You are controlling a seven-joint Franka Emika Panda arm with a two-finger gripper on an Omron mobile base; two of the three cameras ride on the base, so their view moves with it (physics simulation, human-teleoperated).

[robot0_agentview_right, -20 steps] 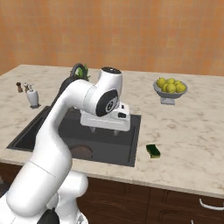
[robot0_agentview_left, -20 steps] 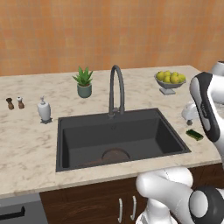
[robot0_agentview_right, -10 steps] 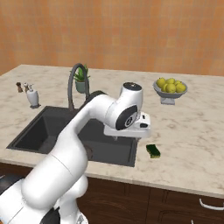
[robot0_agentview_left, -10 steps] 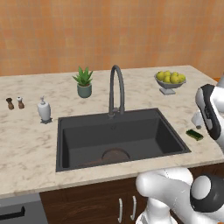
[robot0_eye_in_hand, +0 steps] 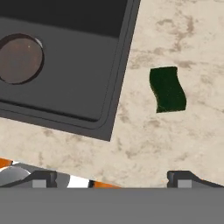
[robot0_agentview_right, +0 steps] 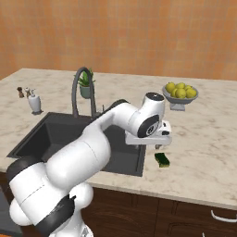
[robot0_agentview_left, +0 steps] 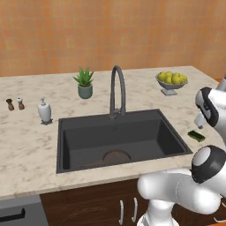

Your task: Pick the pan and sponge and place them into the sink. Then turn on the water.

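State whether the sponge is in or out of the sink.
Out. The sponge lies flat on the counter, beside the sink rim.

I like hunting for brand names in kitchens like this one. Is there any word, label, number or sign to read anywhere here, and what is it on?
None: no readable text in any view.
The white soap bottle is plain.
The two small shakers bear no marks that can be made out.
The sponge and the sink are unmarked.
The robot's gripper carries no lettering either.
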